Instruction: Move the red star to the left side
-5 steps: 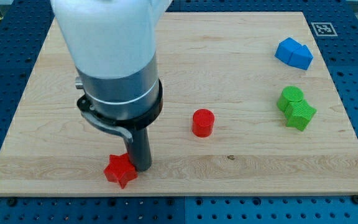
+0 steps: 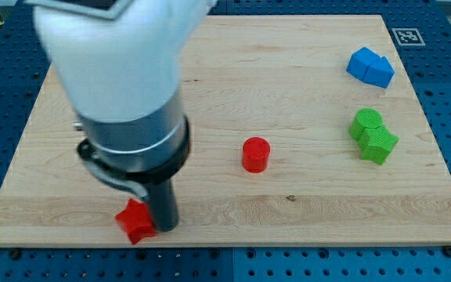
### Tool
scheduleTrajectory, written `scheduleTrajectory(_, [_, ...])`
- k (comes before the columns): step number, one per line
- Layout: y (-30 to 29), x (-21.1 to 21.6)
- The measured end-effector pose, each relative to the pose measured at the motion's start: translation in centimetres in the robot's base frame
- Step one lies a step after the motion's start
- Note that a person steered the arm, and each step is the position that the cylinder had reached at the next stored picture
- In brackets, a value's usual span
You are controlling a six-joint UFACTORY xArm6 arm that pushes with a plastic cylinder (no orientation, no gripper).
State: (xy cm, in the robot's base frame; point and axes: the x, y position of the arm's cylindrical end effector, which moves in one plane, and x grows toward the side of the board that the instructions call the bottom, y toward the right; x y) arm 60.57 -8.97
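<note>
Here, red star (image 2: 135,222) partly hidden behind my tip (image 2: 163,227).

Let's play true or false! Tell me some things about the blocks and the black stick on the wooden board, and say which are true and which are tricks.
1. My tip is right beside the red star, on the star's right in the view. True.
2. The red cylinder is touching the red star. False: it stands apart, nearer the board's middle.
3. The blue block sits near the view's top right. True.
4. The green blocks are at the view's left. False: they are at the right, below the blue block.
5. The red star lies near the bottom edge of the wooden board. True.
</note>
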Motion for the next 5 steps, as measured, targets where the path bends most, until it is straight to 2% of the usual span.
scheduleTrajectory(1, [-2.7, 1.1])
scheduleTrajectory(5, [-3.9, 1.3])
